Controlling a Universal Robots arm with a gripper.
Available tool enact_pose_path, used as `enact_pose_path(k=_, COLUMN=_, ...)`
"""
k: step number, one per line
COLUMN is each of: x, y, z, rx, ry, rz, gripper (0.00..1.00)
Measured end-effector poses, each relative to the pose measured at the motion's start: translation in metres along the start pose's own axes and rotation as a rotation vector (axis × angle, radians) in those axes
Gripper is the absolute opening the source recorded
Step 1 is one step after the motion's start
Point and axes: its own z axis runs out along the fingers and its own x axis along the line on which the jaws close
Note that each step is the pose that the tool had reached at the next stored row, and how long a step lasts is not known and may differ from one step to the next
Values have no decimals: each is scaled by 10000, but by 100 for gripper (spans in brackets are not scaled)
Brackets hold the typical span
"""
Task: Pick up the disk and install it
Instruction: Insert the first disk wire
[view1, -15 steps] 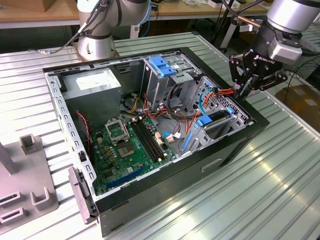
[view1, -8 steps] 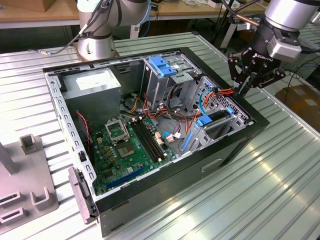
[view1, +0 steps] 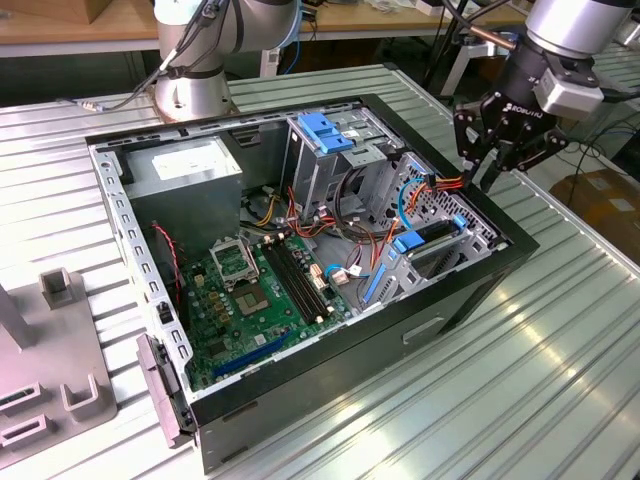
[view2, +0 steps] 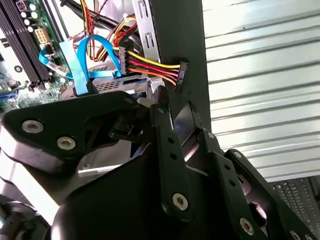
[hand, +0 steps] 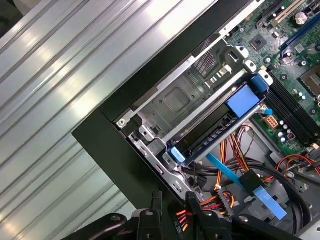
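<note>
Ribbed table — gripper above case (disk inside).

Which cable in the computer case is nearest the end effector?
The red-yellow-black wire bundle with the black connector, just beside the end effector; the flat blue cable loops deeper inside.

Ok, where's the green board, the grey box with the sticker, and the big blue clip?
green board (view1: 212, 312), exterior view, beside its socket.
grey box (view1: 188, 162), exterior view, its white sticker.
blue clip (view1: 325, 131), exterior view, its top face.
</note>
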Motion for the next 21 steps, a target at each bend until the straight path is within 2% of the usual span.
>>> enact_pose_path(k=7, x=15, y=-20, z=8, rx=44, ry=5, rz=-1131, gripper=33)
enact_pose_path(k=10, x=3, y=-42, z=12, rx=54, ry=7, rz=-1399, gripper=33)
enact_pose_path(k=12, x=-23, y=-90, z=19, rx=58, ry=8, rz=-1517, gripper=33)
enact_pose_path(k=16, x=-26, y=-104, z=52, rx=79, ry=37, rz=-1534, gripper=33)
enact_pose_path(k=20, x=-54, y=-136, z=72, rx=120, ry=97, rz=-1533, gripper=33)
enact_pose_path(k=21, x=-68, y=-153, z=75, rx=147, ry=132, rz=-1532, gripper=33)
